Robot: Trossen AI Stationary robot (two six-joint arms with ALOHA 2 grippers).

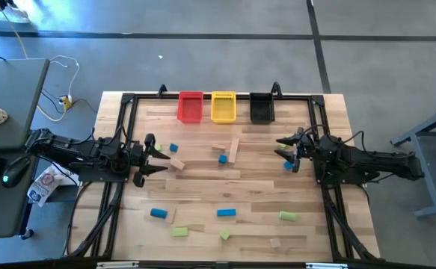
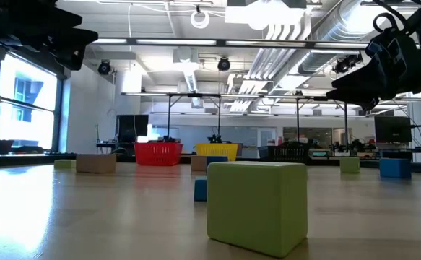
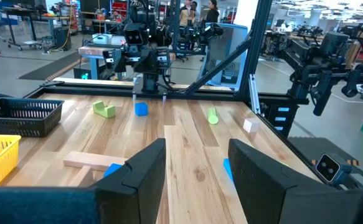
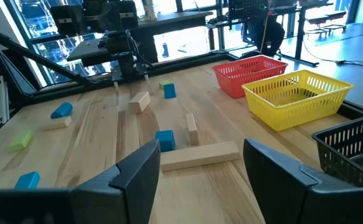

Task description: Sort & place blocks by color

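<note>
My left gripper [image 1: 160, 159] and right gripper [image 1: 283, 149] hover at opposite sides of the table [image 1: 203, 183], fingers spread and holding nothing. The blocks [image 1: 226, 213], blue, green and plain wood, lie scattered across the boards. The red bin [image 1: 190, 107], yellow bin [image 1: 223, 106] and black bin [image 1: 261, 108] look empty; sorting appears barely begun
</note>
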